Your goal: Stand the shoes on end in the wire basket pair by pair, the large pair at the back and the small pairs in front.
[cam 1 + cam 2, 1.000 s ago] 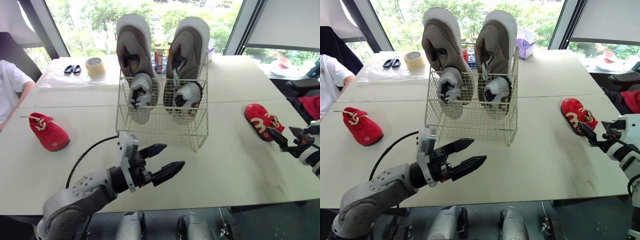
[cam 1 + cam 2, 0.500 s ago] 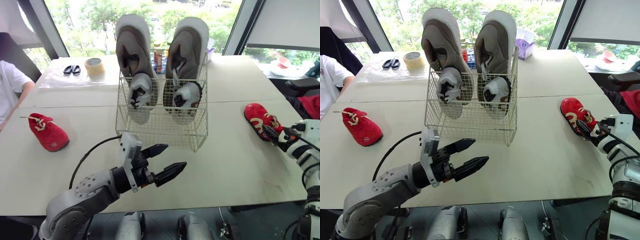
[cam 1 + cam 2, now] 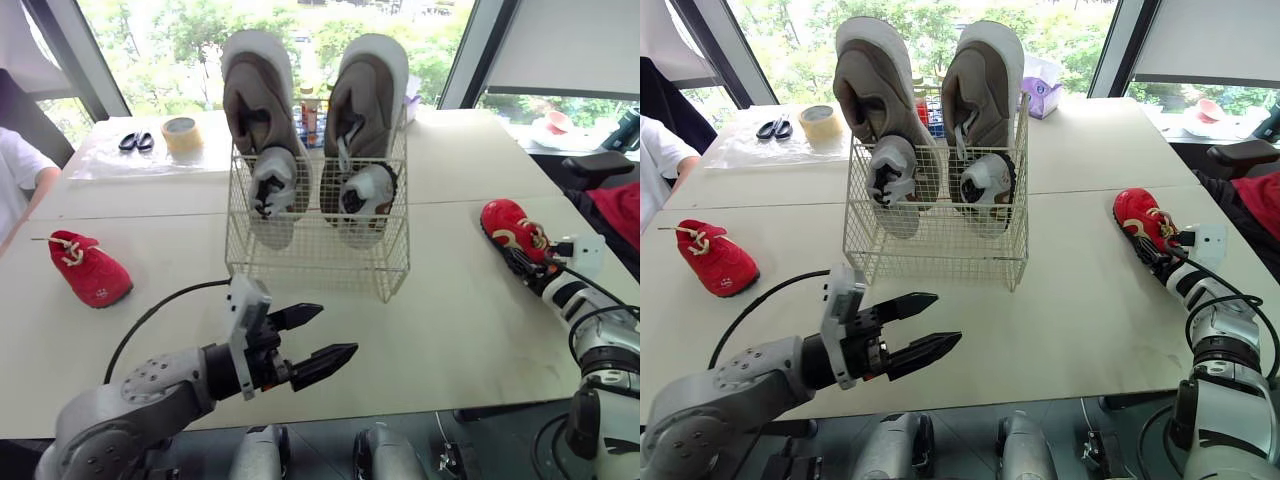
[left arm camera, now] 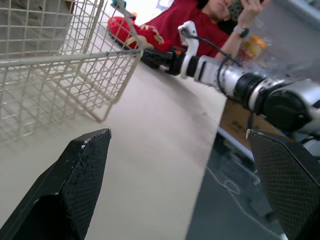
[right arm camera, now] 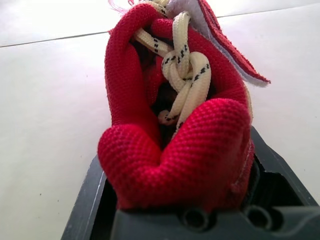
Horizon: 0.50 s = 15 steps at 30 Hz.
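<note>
Shoes (image 3: 258, 105) of two pairs are standing in wire basket (image 3: 318, 265); red pair (image 3: 88, 272) is waiting, right gripper (image 3: 524, 262) closing on frame-right shoe (image 3: 506, 224), left gripper (image 3: 336, 331) gaping.

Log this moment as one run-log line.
basket: large pair back, small grey pair front | left hand: open, empty | right hand: at heel of right red shoe, grip unclear | left red shoe: on table

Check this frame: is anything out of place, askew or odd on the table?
The red pair is split: the left red shoe lies near the left edge of the table, the right red shoe far across it, with the right gripper at its heel. Both lie outside the wire basket. Nothing looks spilled or damaged.
</note>
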{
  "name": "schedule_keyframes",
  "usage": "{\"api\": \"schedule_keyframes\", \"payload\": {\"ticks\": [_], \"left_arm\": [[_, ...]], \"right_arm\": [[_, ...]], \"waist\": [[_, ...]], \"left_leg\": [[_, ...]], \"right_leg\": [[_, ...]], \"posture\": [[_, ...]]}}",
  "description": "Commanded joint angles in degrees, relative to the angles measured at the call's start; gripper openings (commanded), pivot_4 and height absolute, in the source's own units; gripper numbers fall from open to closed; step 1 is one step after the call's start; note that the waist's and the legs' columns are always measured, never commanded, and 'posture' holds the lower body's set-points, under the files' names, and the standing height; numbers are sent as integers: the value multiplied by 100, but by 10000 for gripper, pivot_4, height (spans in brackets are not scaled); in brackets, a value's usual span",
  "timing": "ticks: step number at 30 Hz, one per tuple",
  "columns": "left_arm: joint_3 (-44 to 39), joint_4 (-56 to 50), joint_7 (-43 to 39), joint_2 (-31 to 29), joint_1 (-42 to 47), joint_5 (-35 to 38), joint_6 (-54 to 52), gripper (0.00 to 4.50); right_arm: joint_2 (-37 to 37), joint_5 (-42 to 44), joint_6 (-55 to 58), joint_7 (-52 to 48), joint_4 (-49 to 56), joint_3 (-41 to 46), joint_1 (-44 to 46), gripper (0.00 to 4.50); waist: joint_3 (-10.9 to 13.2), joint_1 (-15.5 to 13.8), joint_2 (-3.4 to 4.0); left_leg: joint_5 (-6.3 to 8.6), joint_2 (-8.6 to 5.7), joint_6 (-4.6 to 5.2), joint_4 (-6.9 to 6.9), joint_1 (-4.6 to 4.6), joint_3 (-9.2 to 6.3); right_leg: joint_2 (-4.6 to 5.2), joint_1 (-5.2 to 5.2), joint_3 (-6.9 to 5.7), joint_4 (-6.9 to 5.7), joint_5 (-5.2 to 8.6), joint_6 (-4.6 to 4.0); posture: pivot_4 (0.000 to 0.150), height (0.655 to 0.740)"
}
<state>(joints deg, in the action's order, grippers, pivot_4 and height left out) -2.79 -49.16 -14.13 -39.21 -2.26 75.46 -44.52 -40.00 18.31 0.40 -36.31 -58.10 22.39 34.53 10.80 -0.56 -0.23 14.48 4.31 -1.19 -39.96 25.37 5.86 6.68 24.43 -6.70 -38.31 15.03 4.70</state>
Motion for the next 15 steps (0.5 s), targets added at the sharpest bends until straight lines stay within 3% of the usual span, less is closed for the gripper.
{"api": "schedule_keyframes", "payload": {"ticks": [1,4,7,9,11,13,15], "left_arm": [[-1103,299,25,-454,73,1026,242,45000],[-2047,1296,-143,-921,739,2029,370,45000],[-2115,2550,-271,-1285,2256,2603,268,45000],[-2037,3029,-351,-1390,2897,2685,116,45000],[-2039,3375,-136,-1368,3423,3341,46,45000],[-1902,3763,-38,-1418,4014,3353,-66,45000],[-1768,4110,-55,-1433,4478,3078,-163,45000]], "right_arm": [[-287,111,-476,435,365,345,472,19098],[-679,157,-752,653,977,445,1314,19098],[-1121,-57,-723,-413,1630,-275,2619,19098],[-1267,-77,-690,-939,1793,-540,3097,19098],[-1294,-22,-548,-1331,2173,-758,3465,19098],[-1221,171,-202,-1795,2858,-1019,3772,19098],[-1089,355,61,-2036,3407,-1165,3891,19098]], "waist": [[5,-13,10],[58,1,101],[79,4,138],[75,16,127],[47,12,77],[42,12,24],[49,35,16]], "left_leg": [[-1,0,-1,0,1,-1],[-1,-3,0,-5,11,7],[-2,-8,0,-1,18,9],[-4,-9,-4,19,29,11],[-15,-10,-23,78,-2,15],[-14,-7,-24,99,-3,10],[-13,-10,-25,94,12,16]], "right_leg": [[0,2,-1,0,0,0],[3,19,4,-4,-9,-11],[4,31,12,-10,-10,-4],[-1,54,15,-15,-7,3],[-4,43,15,2,-2,5],[-9,37,8,18,14,6],[-2,45,7,22,14,8]], "posture": [[1500,6938],[1500,6938],[1500,6938],[1500,6938],[1500,6938],[1500,6938],[1500,6938]]}}
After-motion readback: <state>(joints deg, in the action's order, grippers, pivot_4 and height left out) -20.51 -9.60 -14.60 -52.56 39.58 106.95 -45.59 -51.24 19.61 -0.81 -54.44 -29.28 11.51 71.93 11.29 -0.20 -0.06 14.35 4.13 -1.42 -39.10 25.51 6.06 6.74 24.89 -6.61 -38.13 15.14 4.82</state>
